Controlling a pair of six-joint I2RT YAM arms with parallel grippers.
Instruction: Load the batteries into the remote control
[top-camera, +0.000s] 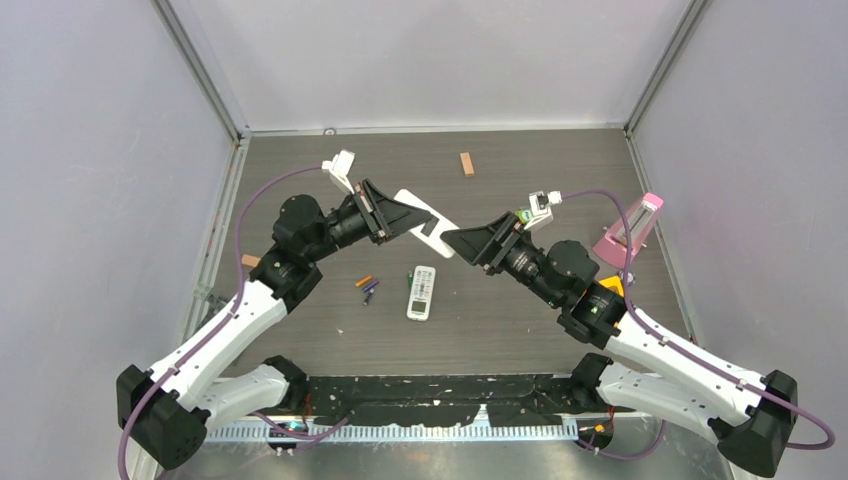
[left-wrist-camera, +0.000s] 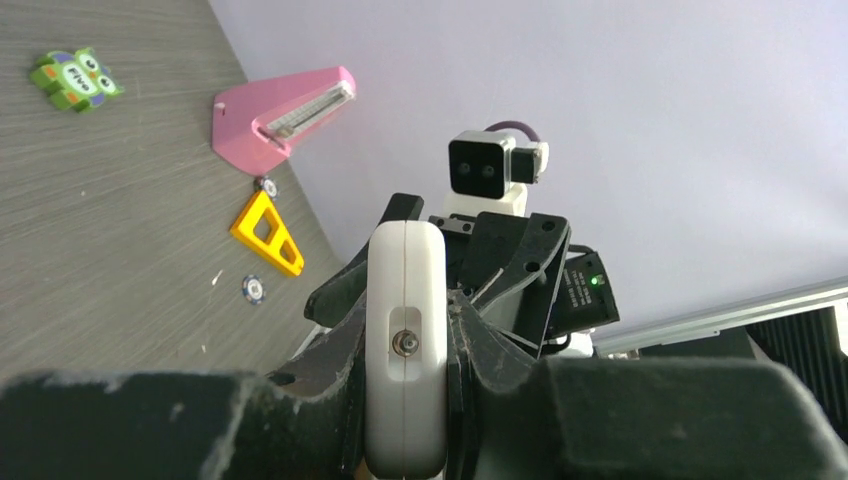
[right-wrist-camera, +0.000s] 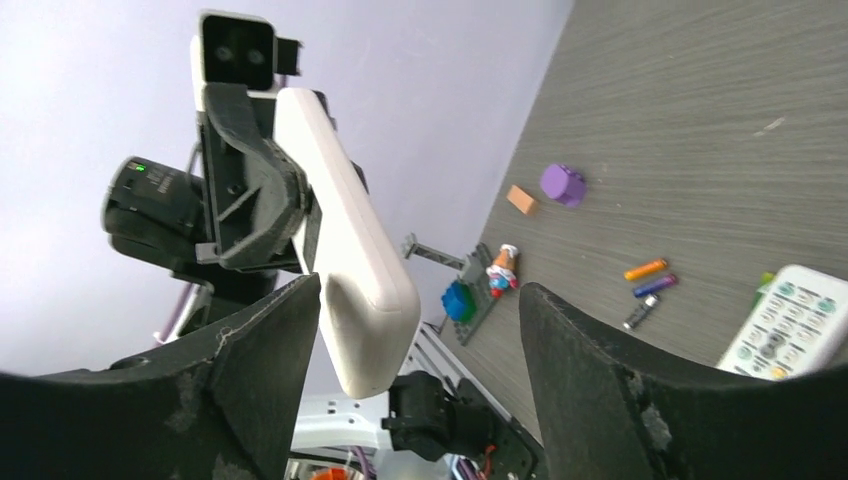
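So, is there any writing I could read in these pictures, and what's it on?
"Five": on the green owl toy lying on the table, in the left wrist view.
Button labels on the smaller remote lying on the table: too small to read.
Held white remote: no text shows on the sides in view.

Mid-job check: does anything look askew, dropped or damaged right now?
Nothing looks damaged or spilled. The white remote control is off the table, clamped in the left gripper; its free end sits inside the open right gripper. The orange battery and purple battery lie loose on the table, not loaded.
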